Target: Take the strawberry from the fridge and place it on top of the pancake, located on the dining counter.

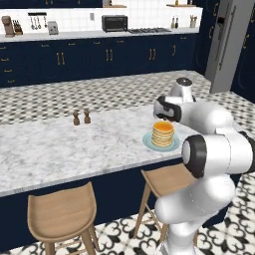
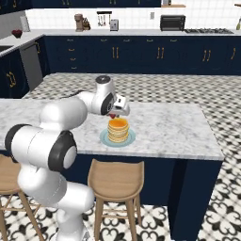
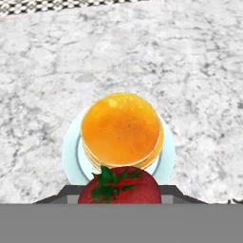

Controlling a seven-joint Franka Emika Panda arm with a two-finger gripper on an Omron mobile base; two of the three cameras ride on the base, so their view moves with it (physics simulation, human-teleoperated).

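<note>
My gripper (image 3: 121,193) is shut on the strawberry (image 3: 121,187), a red fruit with green leaves at the bottom of the hand view. It hangs above the near edge of the golden pancake stack (image 3: 121,128) on a pale blue plate (image 3: 70,156). From the right base view the strawberry (image 2: 112,116) shows as a red speck under the hand, just over the left rim of the pancake (image 2: 118,129). The pancake (image 1: 163,133) stands near the right end of the marble dining counter (image 1: 74,144). The grey fridge (image 1: 226,40) stands far back at the right.
Two small brown shakers (image 1: 76,118) (image 1: 87,116) stand further left on the counter. Wooden stools (image 1: 62,211) (image 1: 164,182) sit along the counter's near side. Navy cabinets with a toaster oven (image 1: 114,23) line the back wall.
</note>
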